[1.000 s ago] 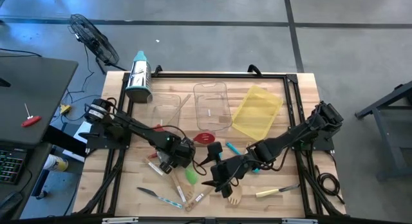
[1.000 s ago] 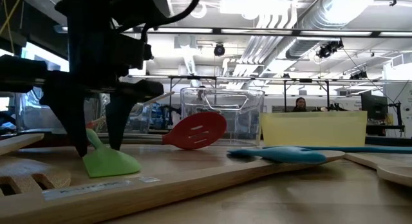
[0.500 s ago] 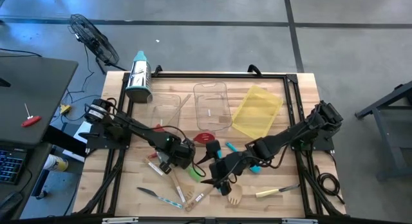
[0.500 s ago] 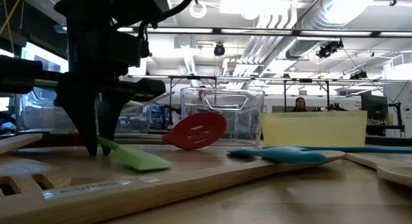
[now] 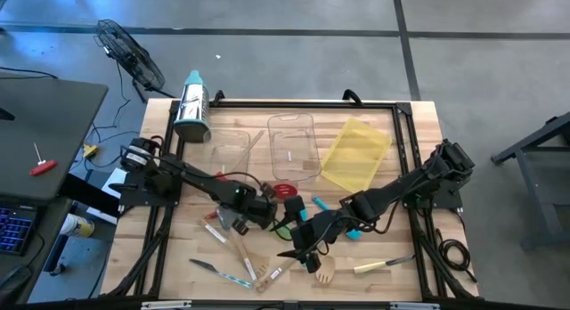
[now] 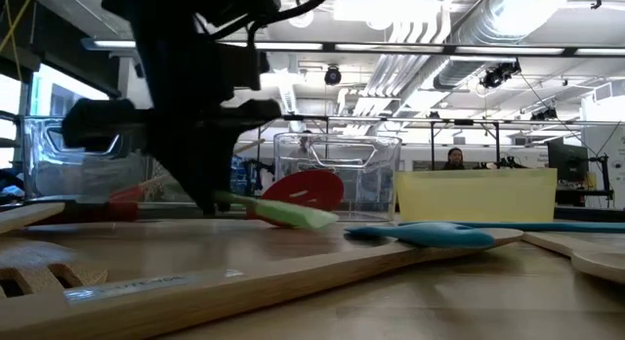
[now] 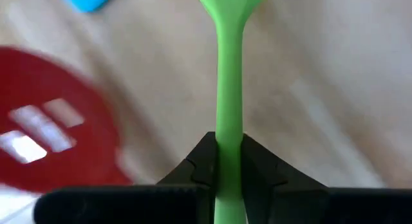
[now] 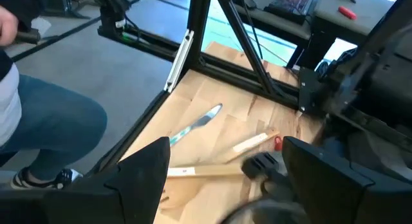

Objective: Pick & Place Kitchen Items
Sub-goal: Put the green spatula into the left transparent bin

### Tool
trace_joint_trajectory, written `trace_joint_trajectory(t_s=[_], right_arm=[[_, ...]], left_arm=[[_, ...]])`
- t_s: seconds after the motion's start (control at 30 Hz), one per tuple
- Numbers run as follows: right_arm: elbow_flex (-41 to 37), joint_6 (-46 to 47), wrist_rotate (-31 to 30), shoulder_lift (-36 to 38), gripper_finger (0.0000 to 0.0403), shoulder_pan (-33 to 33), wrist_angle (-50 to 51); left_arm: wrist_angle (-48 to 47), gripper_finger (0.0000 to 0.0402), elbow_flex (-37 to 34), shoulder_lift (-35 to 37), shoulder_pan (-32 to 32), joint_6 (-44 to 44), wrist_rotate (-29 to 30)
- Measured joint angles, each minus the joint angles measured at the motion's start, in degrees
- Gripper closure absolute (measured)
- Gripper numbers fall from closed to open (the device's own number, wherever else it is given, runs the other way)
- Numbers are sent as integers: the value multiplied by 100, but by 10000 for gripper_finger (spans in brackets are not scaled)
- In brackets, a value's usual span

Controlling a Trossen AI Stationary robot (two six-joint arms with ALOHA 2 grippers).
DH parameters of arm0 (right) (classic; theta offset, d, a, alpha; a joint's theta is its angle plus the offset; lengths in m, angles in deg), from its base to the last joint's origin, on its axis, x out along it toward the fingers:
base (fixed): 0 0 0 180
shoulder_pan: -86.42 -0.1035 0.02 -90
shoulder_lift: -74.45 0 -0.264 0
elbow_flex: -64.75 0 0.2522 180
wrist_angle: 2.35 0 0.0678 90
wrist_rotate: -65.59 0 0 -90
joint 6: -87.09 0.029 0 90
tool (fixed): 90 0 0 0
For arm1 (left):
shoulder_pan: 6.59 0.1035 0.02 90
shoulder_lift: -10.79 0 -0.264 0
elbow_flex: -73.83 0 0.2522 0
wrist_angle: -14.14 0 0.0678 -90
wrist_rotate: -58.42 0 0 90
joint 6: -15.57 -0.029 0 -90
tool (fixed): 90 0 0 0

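Left gripper (image 7: 228, 161) pinched tight on green spatula (image 7: 228, 89) handle, lifted just above the table (image 5: 419, 123) beside red slotted spatula (image 5: 283, 191), right gripper (image 5: 298, 253) spread wide nearby over wooden utensils.

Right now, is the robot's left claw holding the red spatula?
No, the left gripper is shut on the green spatula; the red spatula lies beside it.

Left gripper (image 7: 228, 163) was reaching in low over the middle of the worktop, fingers (image 7: 199, 166) pinched tight on a thin green handle. Right gripper (image 5: 298, 248) hovered just beside it, fingers spread wide, nothing held.
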Motion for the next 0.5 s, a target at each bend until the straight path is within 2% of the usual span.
trace_joint_trajectory(t_s=[0.17,0.27,0.5], right_arm=[[0,-212,-57,0,110,-146,-42],[0,-427,-234,-1,110,-273,-18],[-2,-804,-1431,76,110,-649,-101]], left_arm=[[-455,368,365,2,-60,110,174],[-725,368,597,2,-182,154,533],[-1328,368,1223,20,-588,303,1332]])
